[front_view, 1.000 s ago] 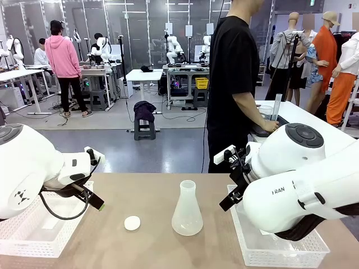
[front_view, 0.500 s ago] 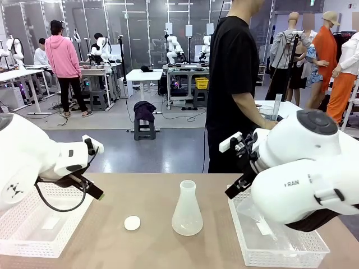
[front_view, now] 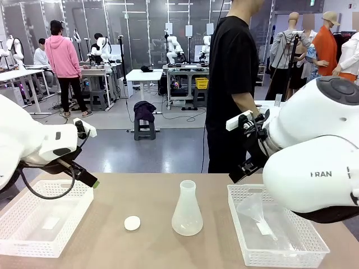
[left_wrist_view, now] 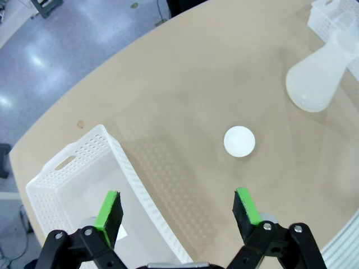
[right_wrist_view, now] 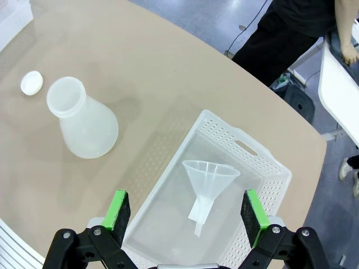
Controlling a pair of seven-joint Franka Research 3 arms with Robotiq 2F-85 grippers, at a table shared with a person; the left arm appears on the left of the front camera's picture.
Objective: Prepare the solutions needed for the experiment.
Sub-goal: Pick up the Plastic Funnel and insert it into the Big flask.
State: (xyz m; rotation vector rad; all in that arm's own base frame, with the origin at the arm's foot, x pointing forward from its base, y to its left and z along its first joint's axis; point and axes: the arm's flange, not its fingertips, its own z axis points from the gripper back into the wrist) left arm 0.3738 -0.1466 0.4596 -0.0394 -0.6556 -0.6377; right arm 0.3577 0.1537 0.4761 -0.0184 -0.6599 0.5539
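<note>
above left basket point(left_wrist_view: 120, 150) rim, left hand point(left_wrist_view: 178, 205) agape; above right basket point(right_wrist_view: 225, 121), right hand point(right_wrist_view: 186, 209) agape

Flask point(front_view: 187, 213) stands mid-table between two white trays.
A cap point(front_view: 132, 223) lies left of it, a funnel point(front_view: 253, 208) in the right tray point(front_view: 280, 255); a person point(front_view: 233, 84) stands beyond the table point(front_view: 140, 190).

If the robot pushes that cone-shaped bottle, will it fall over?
Probably not easily: the flask stands upright on a wide base under a narrow neck, so it would more likely slide than tip. It looks like frosted plastic and seems almost empty, so it is probably light and unlikely to shatter.
</note>
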